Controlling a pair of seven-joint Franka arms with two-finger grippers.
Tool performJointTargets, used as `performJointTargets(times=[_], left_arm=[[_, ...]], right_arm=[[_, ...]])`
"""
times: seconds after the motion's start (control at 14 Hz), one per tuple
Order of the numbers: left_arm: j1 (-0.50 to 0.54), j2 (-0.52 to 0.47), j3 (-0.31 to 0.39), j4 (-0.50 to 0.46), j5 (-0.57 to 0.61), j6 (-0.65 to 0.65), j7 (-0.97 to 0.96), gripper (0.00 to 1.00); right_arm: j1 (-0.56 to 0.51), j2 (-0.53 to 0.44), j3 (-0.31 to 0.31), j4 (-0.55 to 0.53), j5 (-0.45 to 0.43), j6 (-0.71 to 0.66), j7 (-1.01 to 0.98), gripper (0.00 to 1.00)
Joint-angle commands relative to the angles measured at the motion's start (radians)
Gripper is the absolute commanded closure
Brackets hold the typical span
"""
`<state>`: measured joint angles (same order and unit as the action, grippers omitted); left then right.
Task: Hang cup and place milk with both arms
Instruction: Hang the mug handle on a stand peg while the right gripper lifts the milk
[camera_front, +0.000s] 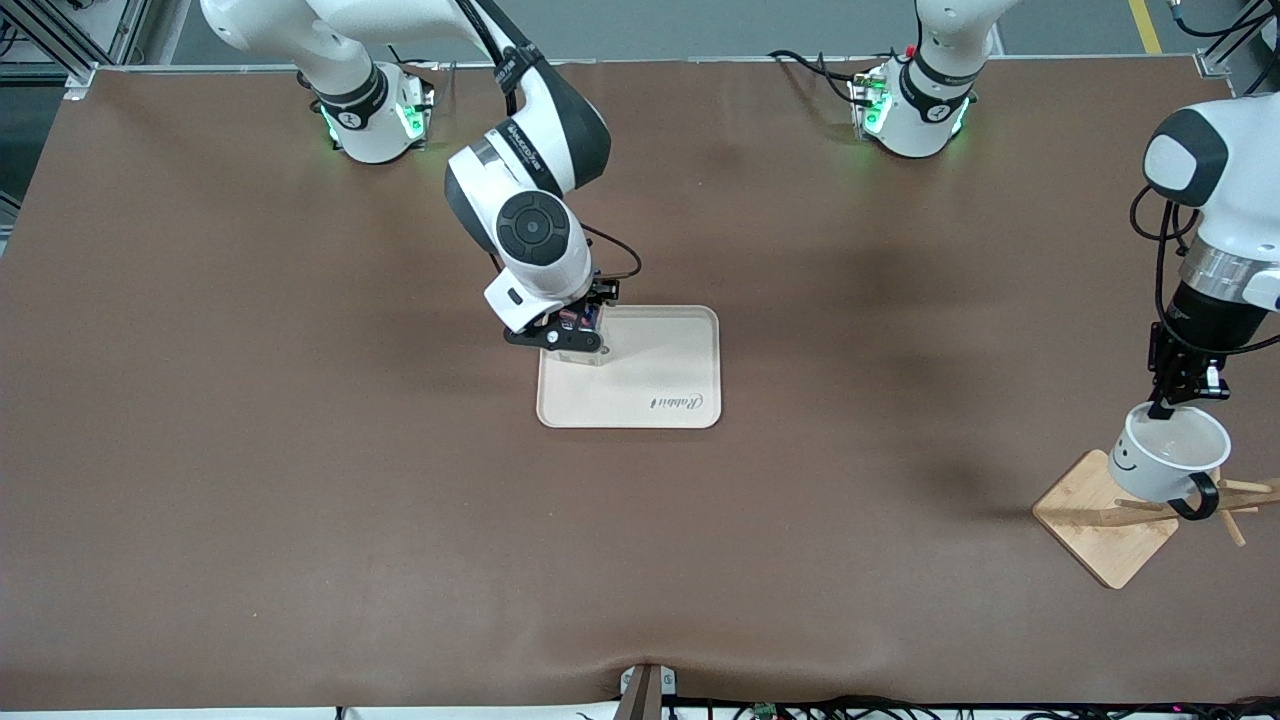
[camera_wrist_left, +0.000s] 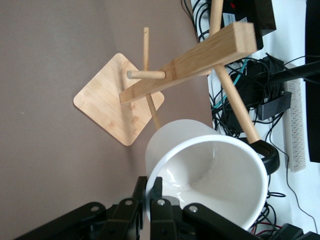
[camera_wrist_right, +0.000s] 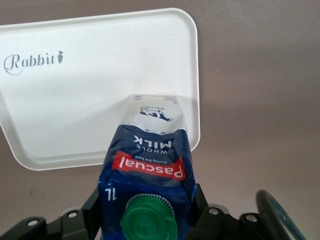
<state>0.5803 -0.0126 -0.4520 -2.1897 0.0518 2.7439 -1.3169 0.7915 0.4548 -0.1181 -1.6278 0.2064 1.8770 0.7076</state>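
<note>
Closing on the milk (camera_wrist_right: 146, 175) at its sides, the right gripper (camera_front: 575, 335) has its fingers (camera_wrist_right: 90, 207) still open around the carton, which stands on the tray (camera_front: 660, 375) at mid-desk (camera_front: 300, 450). The left gripper (camera_front: 1180, 395) pinches the cup (camera_front: 1165, 455) by its rim over the wooden rack (camera_front: 1110, 520) at the left arm's end, handle (camera_wrist_left: 265, 152) touching a peg (camera_wrist_left: 235, 100).

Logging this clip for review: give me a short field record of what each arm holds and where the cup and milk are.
left gripper: shut on the mug's rim
mug: held tilted at the wooden mug rack, handle at a peg, seemingly threaded
right gripper: closing on the milk carton
milk carton: over a corner of the white tray, contact unclear
tray: mid-table
</note>
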Motion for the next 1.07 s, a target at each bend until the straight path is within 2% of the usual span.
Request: performJointTargets(times=[0.0,0.21,0.57,1.0], left_arm=[[0.012,-0.043,-0.005,-0.027,-0.064,0.011,0.062,1.00],[0.039,-0.043,-0.004,-0.027,-0.139,0.011,0.143,1.00],[0.064,-0.056,-0.004,-0.030,-0.305,0.010,0.306,1.00],[0.084,-0.038,-0.002,-0.033,-0.320,0.010,0.314,1.00]], right_arm=[[0.008,-0.011,-0.011,-0.007,0.011,-0.005,0.026,0.99],[-0.026,-0.021,-0.015,0.066,0.013,-0.102,0.016,0.99],[-0.208,-0.031,-0.012,0.264,0.018,-0.396,-0.003,1.00],[-0.421,-0.050,-0.015,0.276,0.005,-0.421,-0.216,1.00]])
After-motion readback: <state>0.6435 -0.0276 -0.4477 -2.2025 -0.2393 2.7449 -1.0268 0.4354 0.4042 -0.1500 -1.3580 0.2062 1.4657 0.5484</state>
